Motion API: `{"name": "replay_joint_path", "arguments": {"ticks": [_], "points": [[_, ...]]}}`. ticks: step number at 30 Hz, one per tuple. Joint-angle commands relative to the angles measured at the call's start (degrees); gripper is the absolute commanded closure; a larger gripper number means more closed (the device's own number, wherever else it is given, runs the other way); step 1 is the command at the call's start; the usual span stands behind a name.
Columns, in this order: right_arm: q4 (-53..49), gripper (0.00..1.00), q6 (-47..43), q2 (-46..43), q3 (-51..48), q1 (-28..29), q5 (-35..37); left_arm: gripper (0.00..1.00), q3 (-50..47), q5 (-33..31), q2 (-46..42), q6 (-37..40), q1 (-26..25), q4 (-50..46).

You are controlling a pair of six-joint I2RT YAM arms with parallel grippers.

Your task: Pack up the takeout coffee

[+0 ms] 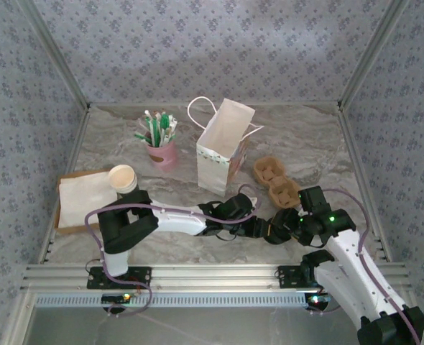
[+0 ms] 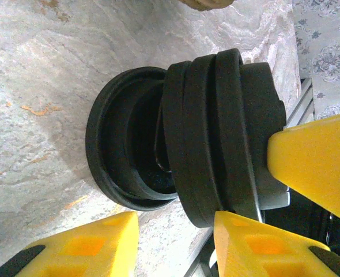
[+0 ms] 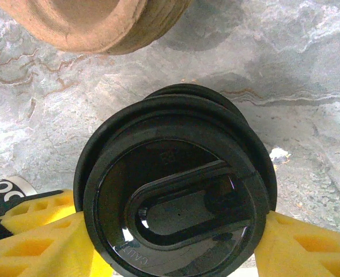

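My R gripper is clamped on the stack of black lids. Stack is turned sideways at table's near edge, right of ctr, just in front of brown cup carrier. My L gripper: jaws apart, nothing btwn them, tips right at the rims of the stack and of one lid sitting loose at its end. Paper cup, lid not yet on, stands at table's left side by napkin tray. White bag upright, open, mid-table twd far edge.
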Motion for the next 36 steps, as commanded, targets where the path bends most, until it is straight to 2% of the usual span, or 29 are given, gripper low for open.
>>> {"name": "replay_joint_path", "arguments": {"ticks": [1, 24, 36], "points": [[-0.41, 0.31, -1.16, -0.55, -0.09, -0.45, -1.14, 0.60, -0.54, 0.98, -1.65, -0.67, 0.39, 2.76], [-0.79, 0.32, -1.43, -1.15, 0.29, -1.68, -2.86, 0.57, -3.12, 2.44, -2.39, -4.22, 0.92, 9.35], [-1.37, 0.32, -1.78, -1.38, 0.77, -2.70, -3.49, 0.67, -2.79, 1.74, -1.84, -3.47, 1.10, 6.70]]}}
